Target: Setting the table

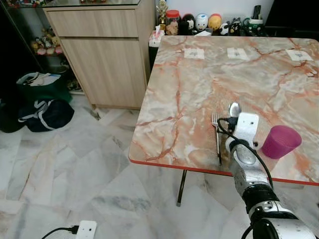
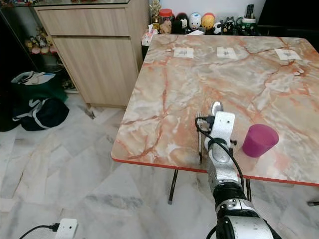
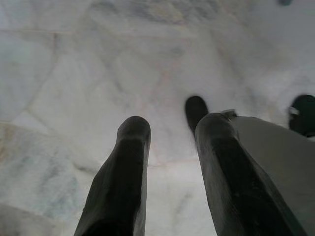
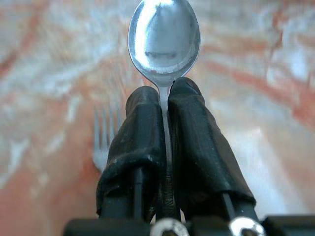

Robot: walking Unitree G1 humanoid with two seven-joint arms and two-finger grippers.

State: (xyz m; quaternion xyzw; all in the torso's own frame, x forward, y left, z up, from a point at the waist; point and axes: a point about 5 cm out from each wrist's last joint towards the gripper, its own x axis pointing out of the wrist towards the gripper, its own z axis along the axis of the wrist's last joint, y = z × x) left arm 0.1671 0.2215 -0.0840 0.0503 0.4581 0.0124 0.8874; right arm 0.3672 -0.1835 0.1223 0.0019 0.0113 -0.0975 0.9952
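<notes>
Right tool [image 4: 165,103] is clamped tight on the spoon [image 4: 164,39], holding it just above the marble bench [image 1: 199,79], right beside the fork [image 1: 216,134] already laid near the front edge. The purple cup [image 1: 280,141] stands to the right. Left tool [image 3: 172,142] hangs parted over the floor. Fork and cup look placed; spoon not yet down.

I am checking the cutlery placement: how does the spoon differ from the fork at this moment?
The spoon is clamped between the fingers of the right gripper, while the fork lies free on the marble table. The spoon's end is a rounded bowl; the fork's end has tines. The fork lies to the robot's left of the spoon. Both are silver metal, and their heads point away from the robot.
</notes>
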